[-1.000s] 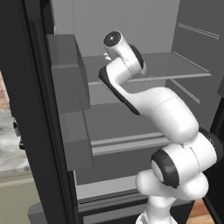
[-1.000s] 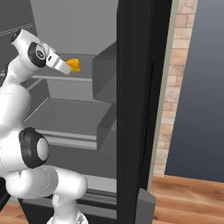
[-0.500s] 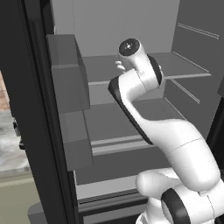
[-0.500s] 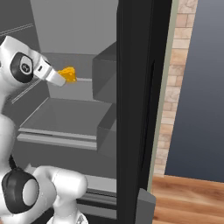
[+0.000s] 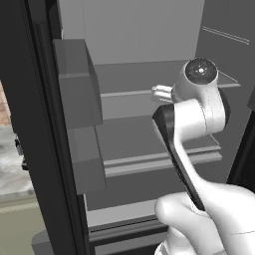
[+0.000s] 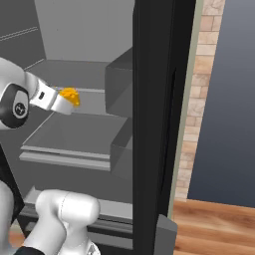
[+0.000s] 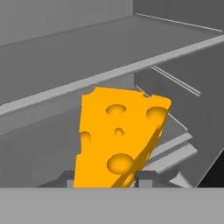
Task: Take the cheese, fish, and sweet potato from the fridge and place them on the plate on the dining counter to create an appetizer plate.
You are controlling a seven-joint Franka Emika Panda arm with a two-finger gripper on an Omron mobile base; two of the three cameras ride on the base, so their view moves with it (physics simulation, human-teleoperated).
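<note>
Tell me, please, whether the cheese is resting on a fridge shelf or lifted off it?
Lifted off: the cheese sits clamped between the fingers, in front of the fridge shelves, touching none.

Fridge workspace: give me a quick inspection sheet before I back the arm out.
Surface: grey shelves of the fridge, bare where visible.
Job's things: cheese, a yellow-orange wedge with holes, held off the shelf; also seen at the hand in the right base view. Fish, sweet potato, plate: nothing seen.
Clutter: nothing seen.
Grippers: gripper shut on the cheese, in front of the shelves.
Cables: nothing seen.
Surroundings: grey door bins; brick wall; wooden floor.
</note>
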